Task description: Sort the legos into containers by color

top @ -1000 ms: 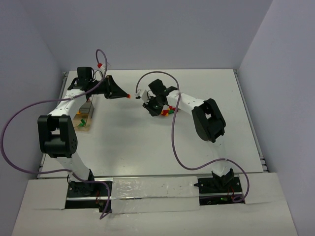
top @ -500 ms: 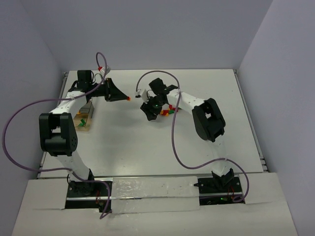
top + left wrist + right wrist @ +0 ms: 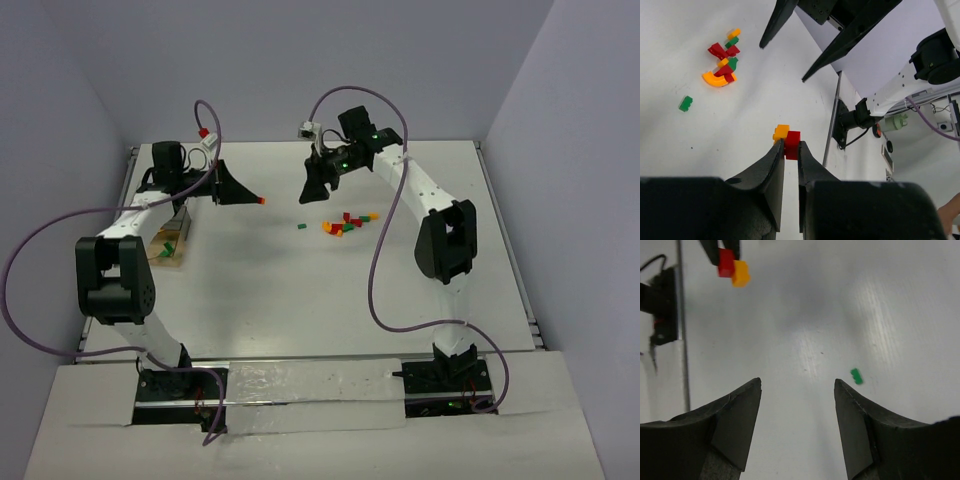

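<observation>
My left gripper [image 3: 256, 198] is shut on a red lego [image 3: 792, 144] with an orange-yellow lego [image 3: 781, 132] stuck to its side, held above the table's far middle. My right gripper [image 3: 305, 194] is open and empty, raised just right of the left one and facing it. In the right wrist view the gripper [image 3: 797, 385] looks at the held red and orange pair [image 3: 733, 267]. A pile of red, green and orange legos [image 3: 345, 222] lies on the table, also in the left wrist view [image 3: 722, 62]. A lone green lego [image 3: 301, 227] lies left of the pile. The containers [image 3: 163, 258] sit at the left.
The left arm passes over the containers, which hold a few small pieces, one of them green [image 3: 168, 245]. Purple cables loop over both arms. The table's left rail [image 3: 128, 170] and grey walls bound the area.
My right gripper has risen off the lego pile and swung toward the far side, uncovering the pile. My left gripper still holds the red and orange legos and has barely moved.
</observation>
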Controlling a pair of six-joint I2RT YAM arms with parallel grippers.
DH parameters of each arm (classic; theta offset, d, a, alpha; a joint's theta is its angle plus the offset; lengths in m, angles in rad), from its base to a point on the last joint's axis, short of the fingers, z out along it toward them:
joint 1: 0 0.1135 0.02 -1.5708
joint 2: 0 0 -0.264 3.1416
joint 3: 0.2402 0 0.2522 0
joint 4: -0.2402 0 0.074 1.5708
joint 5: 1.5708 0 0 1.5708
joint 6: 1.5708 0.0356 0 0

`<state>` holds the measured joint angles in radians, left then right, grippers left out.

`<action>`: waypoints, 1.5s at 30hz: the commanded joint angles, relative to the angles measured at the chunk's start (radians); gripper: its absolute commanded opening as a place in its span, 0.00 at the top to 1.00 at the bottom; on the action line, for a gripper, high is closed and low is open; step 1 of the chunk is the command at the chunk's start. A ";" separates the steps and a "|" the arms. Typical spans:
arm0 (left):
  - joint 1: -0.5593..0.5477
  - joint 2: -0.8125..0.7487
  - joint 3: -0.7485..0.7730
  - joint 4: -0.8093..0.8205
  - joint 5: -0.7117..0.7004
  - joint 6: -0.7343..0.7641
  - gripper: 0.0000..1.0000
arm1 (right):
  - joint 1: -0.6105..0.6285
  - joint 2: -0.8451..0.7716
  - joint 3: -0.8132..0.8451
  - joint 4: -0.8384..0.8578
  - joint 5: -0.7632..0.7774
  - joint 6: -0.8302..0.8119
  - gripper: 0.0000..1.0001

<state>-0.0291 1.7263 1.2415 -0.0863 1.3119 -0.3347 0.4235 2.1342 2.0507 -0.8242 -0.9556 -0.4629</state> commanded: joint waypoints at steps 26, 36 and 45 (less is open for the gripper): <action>-0.124 -0.093 0.015 0.182 0.056 0.006 1.00 | 0.055 -0.042 0.020 0.132 -0.333 0.250 0.47; -0.133 -0.073 0.030 0.199 0.058 -0.029 1.00 | 0.061 -0.040 0.026 0.134 -0.327 0.244 0.53; -0.141 -0.054 0.068 0.128 0.037 0.005 1.00 | 0.066 -0.038 0.036 0.141 -0.322 0.250 0.57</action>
<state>-0.1579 1.6602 1.2505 0.0557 1.3399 -0.3552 0.4787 2.1342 2.0514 -0.7191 -1.2594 -0.2233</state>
